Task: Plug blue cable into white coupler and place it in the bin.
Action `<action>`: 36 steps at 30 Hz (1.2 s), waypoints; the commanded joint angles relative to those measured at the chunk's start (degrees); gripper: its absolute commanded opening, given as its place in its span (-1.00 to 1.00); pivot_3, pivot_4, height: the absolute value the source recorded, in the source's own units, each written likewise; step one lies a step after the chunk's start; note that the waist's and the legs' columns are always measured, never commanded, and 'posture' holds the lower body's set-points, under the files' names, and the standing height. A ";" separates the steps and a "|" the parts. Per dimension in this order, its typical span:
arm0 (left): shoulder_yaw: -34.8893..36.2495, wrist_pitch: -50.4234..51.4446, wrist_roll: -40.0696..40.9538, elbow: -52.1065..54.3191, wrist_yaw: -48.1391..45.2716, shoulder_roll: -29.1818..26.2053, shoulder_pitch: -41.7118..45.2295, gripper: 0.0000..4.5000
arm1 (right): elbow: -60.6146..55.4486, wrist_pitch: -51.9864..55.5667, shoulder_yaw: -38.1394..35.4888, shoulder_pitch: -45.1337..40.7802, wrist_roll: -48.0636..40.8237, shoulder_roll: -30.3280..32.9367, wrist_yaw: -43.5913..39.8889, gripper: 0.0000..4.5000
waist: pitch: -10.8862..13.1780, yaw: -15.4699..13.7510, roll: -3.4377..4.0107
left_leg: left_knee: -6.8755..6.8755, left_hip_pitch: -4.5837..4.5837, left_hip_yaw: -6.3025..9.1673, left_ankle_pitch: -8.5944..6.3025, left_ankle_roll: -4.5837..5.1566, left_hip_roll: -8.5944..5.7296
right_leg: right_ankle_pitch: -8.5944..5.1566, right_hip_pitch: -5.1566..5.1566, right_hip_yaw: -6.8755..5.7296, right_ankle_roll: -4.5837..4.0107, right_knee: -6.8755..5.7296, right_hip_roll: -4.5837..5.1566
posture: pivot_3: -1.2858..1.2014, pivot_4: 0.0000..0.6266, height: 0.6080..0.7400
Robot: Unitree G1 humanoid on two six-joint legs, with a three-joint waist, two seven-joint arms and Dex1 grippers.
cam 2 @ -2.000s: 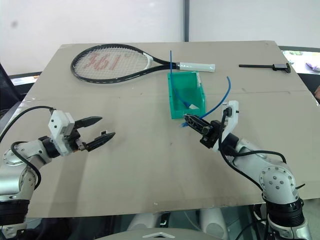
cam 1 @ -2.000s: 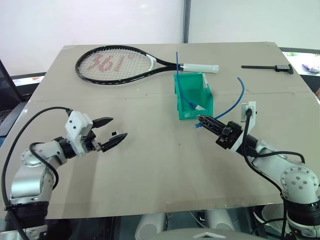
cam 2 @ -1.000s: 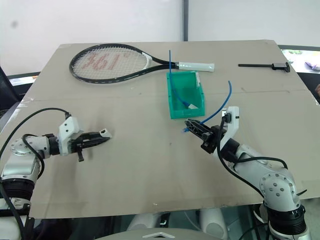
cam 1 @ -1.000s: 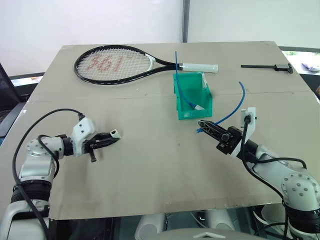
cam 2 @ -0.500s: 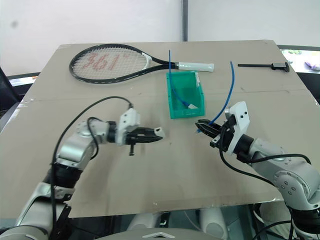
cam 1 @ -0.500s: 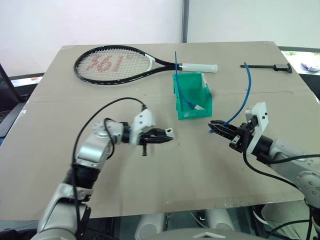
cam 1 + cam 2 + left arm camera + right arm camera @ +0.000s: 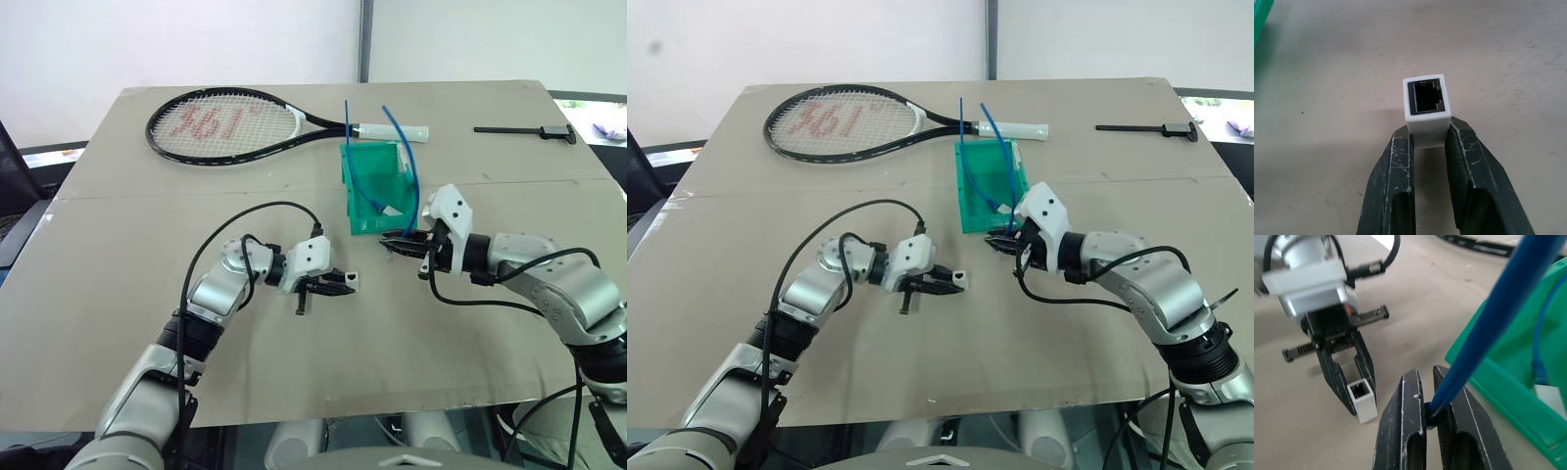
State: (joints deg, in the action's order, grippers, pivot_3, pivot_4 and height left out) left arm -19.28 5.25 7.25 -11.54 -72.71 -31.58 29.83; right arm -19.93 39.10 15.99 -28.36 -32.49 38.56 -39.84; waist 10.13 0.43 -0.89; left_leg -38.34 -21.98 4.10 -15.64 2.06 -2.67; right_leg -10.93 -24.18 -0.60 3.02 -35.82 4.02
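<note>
Left gripper (image 7: 1427, 134) clamps the boxy white coupler (image 7: 1424, 107); right gripper (image 7: 1429, 396) pinches the smooth blue cable (image 7: 1484, 328).

Tennis racket (image 7: 235, 122) flat on far left part of cardboard tabletop (image 7: 294, 352), black frame, white strings with red marking, white-wrapped handle (image 7: 392, 131) pointing right. Small black tool (image 7: 526, 131), thin bar with blocky end, lying near far right corner, well apart from racket. Seam (image 7: 147, 197) crossing tabletop side to side. White wall (image 7: 176, 44) behind table, grey vertical post (image 7: 364, 41) near middle.
</note>
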 commanded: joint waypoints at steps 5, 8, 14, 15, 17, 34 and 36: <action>-0.04 0.99 -2.45 2.13 3.19 0.48 -0.18 -0.87 | 1.30 -1.44 3.60 -4.70 3.30 -3.74 -8.06 -1.00 | 0.00 -0.02 0.00 | -0.02 0.02 0.06 0.00 0.00 -0.01 | 0.00 0.01 -0.03 0.00 -0.03 -0.01 | 0.03 -0.52 1.00; -0.43 0.61 -3.22 2.14 3.63 0.65 -0.05 -0.87 | 3.14 -2.38 5.04 -5.72 5.41 -5.92 -9.20 -1.00 | 0.00 -0.01 0.00 | -0.06 0.03 0.08 0.01 0.00 -0.01 | 0.01 0.03 -0.04 0.01 -0.07 -0.02 | 0.03 -0.52 1.00; -0.56 -1.68 -4.27 -0.26 3.36 0.78 0.86 -0.87 | 7.79 -6.61 8.26 -6.85 11.77 -7.79 -12.11 -1.00 | -0.01 -0.02 0.01 | -0.06 0.03 0.09 0.02 -0.03 -0.07 | 0.02 0.02 -0.03 -0.01 -0.08 0.00 | 0.03 -0.52 1.00; -0.48 -1.74 -4.16 -0.32 3.24 0.72 0.94 -0.87 | 8.82 -7.50 8.72 -7.04 12.89 -8.05 -12.51 -1.00 | -0.01 0.01 0.01 | -0.06 0.03 0.09 0.02 -0.03 -0.08 | 0.02 0.02 -0.03 -0.01 -0.07 0.01 | 0.03 -0.52 1.00; -0.40 -1.84 -4.03 -0.24 3.15 0.65 0.82 -0.87 | 10.29 -8.69 9.14 -7.27 14.40 -8.50 -13.23 -1.00 | -0.02 0.01 0.00 | -0.06 0.05 0.09 0.02 -0.03 -0.09 | 0.02 0.03 -0.02 0.00 -0.08 0.00 | 0.03 -0.52 1.00; -0.34 -3.42 -4.30 -2.07 3.77 1.49 0.84 -0.87 | 14.86 -13.36 14.14 -9.35 24.81 -6.90 -22.84 -1.00 | -0.17 0.05 0.03 | -0.06 0.29 0.16 0.02 -0.03 -0.09 | 0.01 0.28 -0.07 0.00 -0.11 -0.01 | 0.03 -0.52 1.00; -0.33 -3.30 -4.30 -1.90 3.77 1.53 0.88 -0.87 | 15.31 -13.48 14.28 -10.06 25.50 -7.06 -23.50 -1.00 | -0.19 0.05 0.03 | -0.07 0.29 0.17 0.02 -0.03 -0.09 | 0.02 0.28 -0.07 0.00 -0.11 -0.01 | 0.03 -0.52 1.00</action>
State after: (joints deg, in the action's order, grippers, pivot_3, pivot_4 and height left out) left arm -19.70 1.85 4.01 -13.09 -69.83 -30.20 30.29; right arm -6.19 24.78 28.16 -38.97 -8.87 31.16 -61.95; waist 9.95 0.47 -0.85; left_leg -38.41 -21.69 4.27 -15.62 2.03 -2.76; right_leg -10.91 -23.90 -0.67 3.02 -35.93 4.01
